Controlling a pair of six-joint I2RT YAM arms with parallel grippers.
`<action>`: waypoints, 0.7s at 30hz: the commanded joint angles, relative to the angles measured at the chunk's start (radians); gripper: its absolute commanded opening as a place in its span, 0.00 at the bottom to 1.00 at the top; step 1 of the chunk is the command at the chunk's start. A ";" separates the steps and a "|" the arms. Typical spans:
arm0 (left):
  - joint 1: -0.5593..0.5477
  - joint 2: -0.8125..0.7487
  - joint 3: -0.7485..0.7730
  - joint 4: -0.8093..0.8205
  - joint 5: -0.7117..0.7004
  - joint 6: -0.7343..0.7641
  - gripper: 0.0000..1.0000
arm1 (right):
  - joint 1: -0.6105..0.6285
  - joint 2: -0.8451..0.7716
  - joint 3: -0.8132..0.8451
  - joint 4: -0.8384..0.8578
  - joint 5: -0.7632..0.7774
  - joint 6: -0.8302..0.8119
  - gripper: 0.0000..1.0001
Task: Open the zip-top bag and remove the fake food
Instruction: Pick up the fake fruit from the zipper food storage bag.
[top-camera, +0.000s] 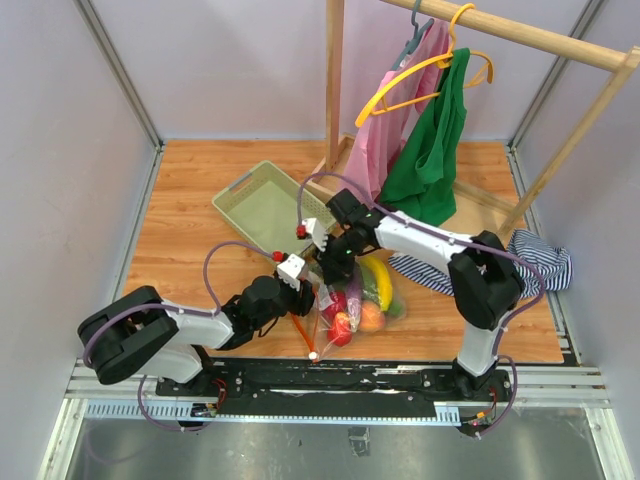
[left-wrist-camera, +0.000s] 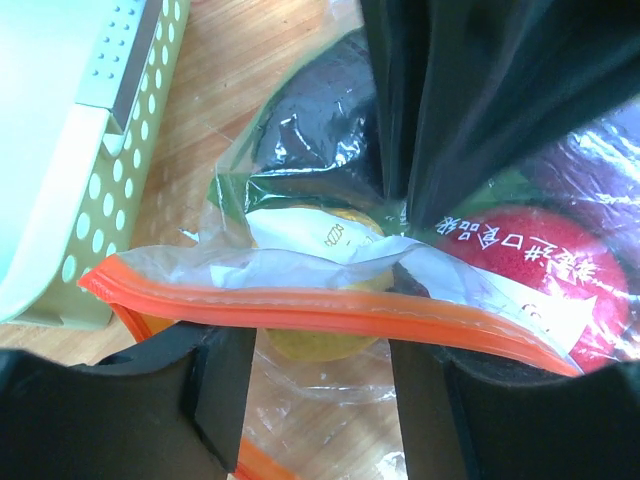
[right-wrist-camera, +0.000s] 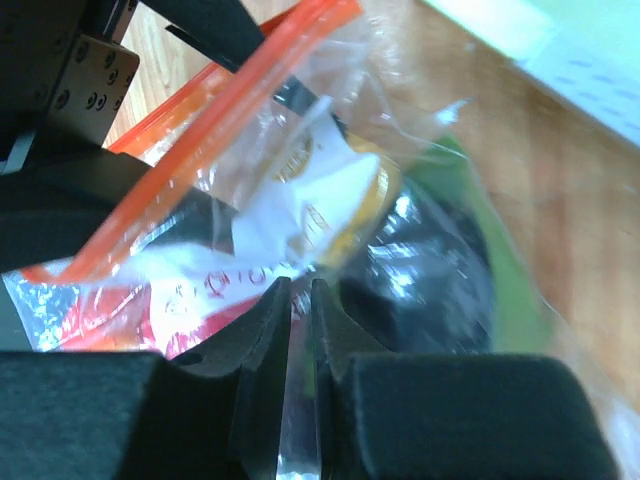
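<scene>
The right tool (right-wrist-camera: 300, 292) is over the clear film of the zip-top bag (top-camera: 352, 305), its two fingers slightly apart with nothing between them. The left tool (left-wrist-camera: 322, 375) is facing it with fingers apart, and the bag's orange zip strip (left-wrist-camera: 330, 312) is lying across the gap between them. The setup is reading as a two-sided pull. One side of the mouth is to be anchored so the other lip can be caught and peeled away, though the left tool is not yet gripping anything.

The bag is lying on the tabletop (top-camera: 190, 215) between the two arms, just ahead of their bases. The fake food (top-camera: 372, 300) is sitting inside it: a yellow banana, an orange piece, a red one (left-wrist-camera: 560, 265) and something dark purple. Nothing appears to be out yet. A white label (left-wrist-camera: 330, 235) is showing through the film.

The tabletop is pale wood planking, walled by plain lilac panels. A wooden clothes rack (top-camera: 333, 90) is standing at the back right, carrying green and pink garments on hangers. A pale green slotted basket (top-camera: 262, 208) is lying just behind the bag, and a striped cloth (top-camera: 545, 258) is bunched at the right edge.
</scene>
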 joint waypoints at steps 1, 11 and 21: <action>-0.005 0.019 -0.018 0.073 0.011 0.028 0.51 | -0.070 -0.122 -0.028 0.050 -0.008 0.018 0.16; -0.005 0.032 -0.030 0.124 0.074 0.019 0.50 | -0.024 0.006 0.025 0.057 0.063 0.069 0.15; -0.005 0.090 0.012 0.055 0.033 -0.002 0.63 | 0.037 0.074 0.038 -0.008 0.040 0.032 0.08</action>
